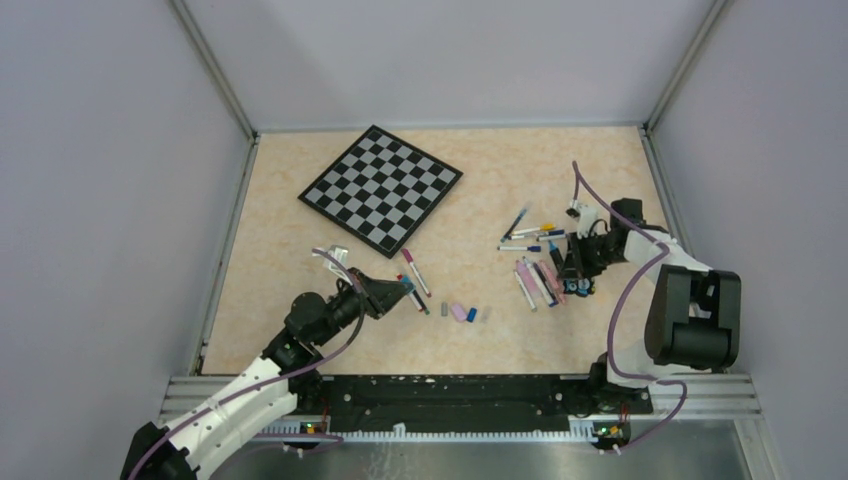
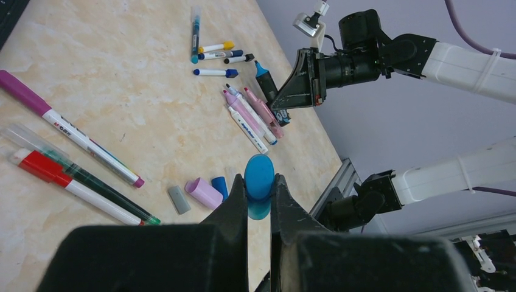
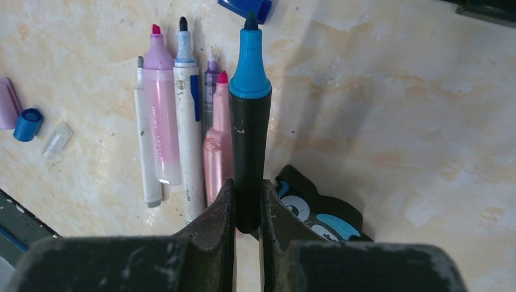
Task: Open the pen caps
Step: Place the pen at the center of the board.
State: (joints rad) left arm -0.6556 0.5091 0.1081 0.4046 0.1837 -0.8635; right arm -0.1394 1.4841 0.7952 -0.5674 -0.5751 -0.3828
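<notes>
**Left wrist view: cap off, both tools loaded**

Just off the near corner of the checkered board [image 1: 381, 188], the left tool [image 2: 260, 193] is pinched nearly shut on a blue cap [image 2: 260, 173], held above the tabletop [image 2: 122, 73]. Well to the board's right, the right tool [image 3: 248, 196] is clamped tight around a black marker [image 3: 249, 146] whose tip is bare. Four loose caps [image 2: 204, 193] lie on the board's near side. The round cap sits in a narrow pinch, so if released high it would likely roll toward the front edge. The bare tip could smear the pens [image 3: 158, 121] lying under it.
</notes>
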